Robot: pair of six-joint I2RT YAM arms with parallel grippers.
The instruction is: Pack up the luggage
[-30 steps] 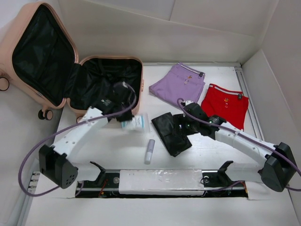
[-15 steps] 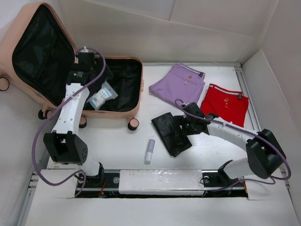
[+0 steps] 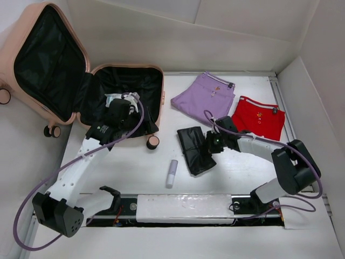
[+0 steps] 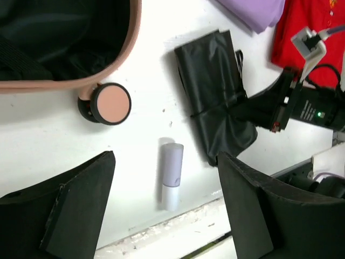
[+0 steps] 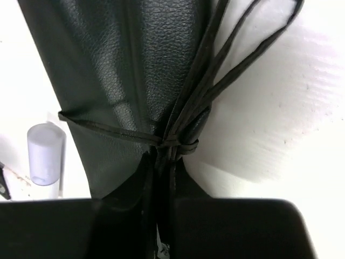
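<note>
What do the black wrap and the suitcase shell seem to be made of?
The black wrap looks like faux leather: matte pebbled grain, tied with thin cord. The suitcase shell seems to be rigid plastic: smooth peach-pink, rounded molded rim.

We see a white desk point(image 3: 237, 172). On it, far left, sits the open pink luggage point(image 3: 160, 97). At the back lie folded purple shorts point(image 3: 207, 97) w/ red shorts point(image 3: 259, 121) just beside them, on the right. In the middle: a black pouch point(image 3: 193, 145) & a small pale tube point(image 3: 171, 173) near it.
</note>
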